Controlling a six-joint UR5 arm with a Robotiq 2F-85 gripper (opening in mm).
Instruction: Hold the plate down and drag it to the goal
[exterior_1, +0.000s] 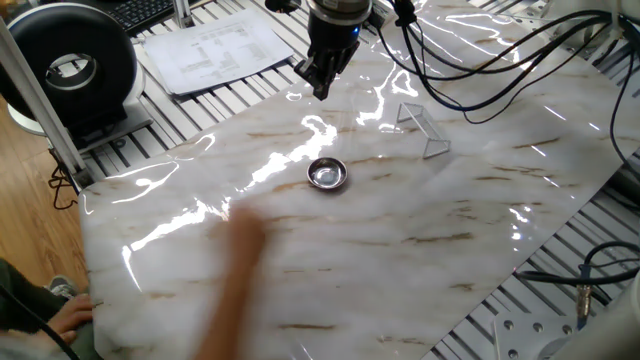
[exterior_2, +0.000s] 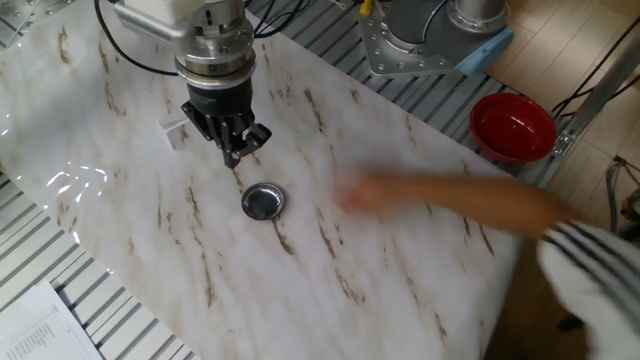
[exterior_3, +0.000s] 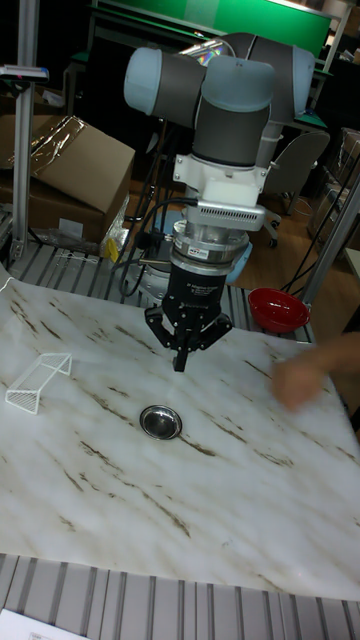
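The plate (exterior_1: 326, 174) is a small shiny silver dish lying flat on the marble table, also seen as the plate (exterior_2: 263, 201) and the plate (exterior_3: 160, 421). My gripper (exterior_1: 322, 88) hangs above the table behind the plate, not touching it; its fingers meet in one point, shut on nothing. The gripper (exterior_2: 233, 155) and the gripper (exterior_3: 180, 362) show the same gap to the dish. The goal (exterior_1: 420, 128) is a see-through wire-like frame standing on the table to one side, also visible as the goal (exterior_2: 172, 131) and the goal (exterior_3: 38, 378).
A person's blurred arm (exterior_1: 235, 270) reaches over the table's near side; the hand (exterior_3: 300, 380) is at the table's right. A red bowl (exterior_2: 512, 125) sits off the table. Black cables (exterior_1: 500, 60) trail across the far end. Printed papers (exterior_1: 215, 50) lie beyond the edge.
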